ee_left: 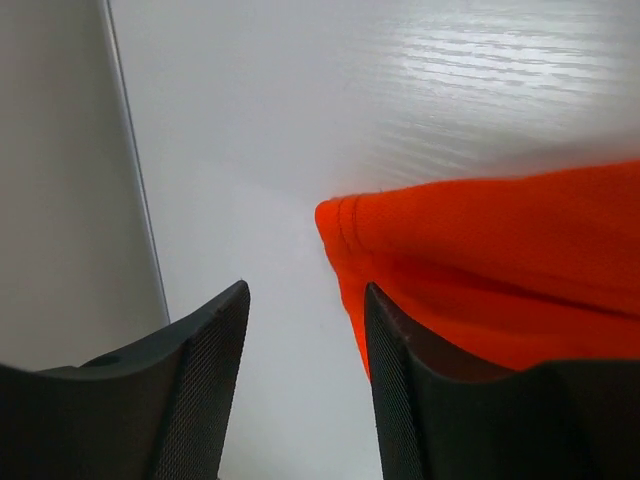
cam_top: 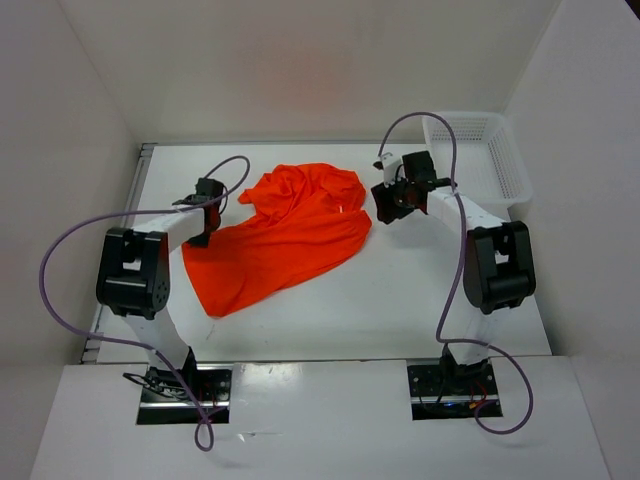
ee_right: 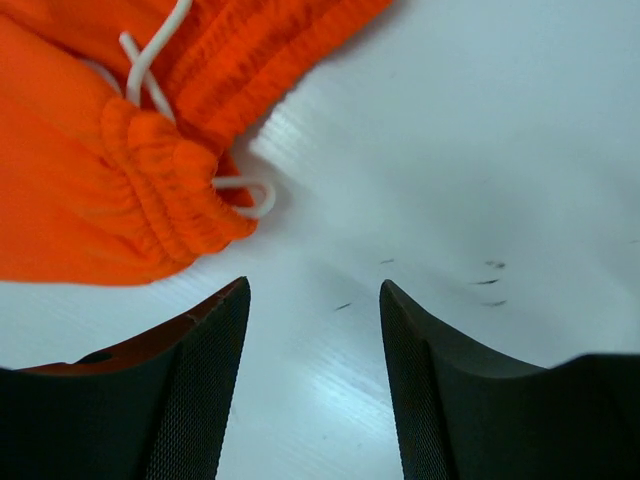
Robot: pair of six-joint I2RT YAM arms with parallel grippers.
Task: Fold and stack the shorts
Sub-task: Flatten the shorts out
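Note:
The orange shorts (cam_top: 285, 235) lie rumpled and spread on the white table, between the two arms. My left gripper (cam_top: 207, 215) is open and empty at the shorts' left edge; in the left wrist view a hemmed corner of the shorts (ee_left: 480, 260) lies just beyond the right finger (ee_left: 400, 380), with bare table between the fingers. My right gripper (cam_top: 384, 203) is open and empty just right of the shorts. In the right wrist view the gathered waistband (ee_right: 165, 185) and white drawstring (ee_right: 150, 70) lie ahead of the left finger (ee_right: 195, 390).
A white mesh basket (cam_top: 478, 155) stands at the back right corner of the table. White walls enclose the table on the left, back and right. A metal strip (ee_left: 135, 180) runs along the table's left edge.

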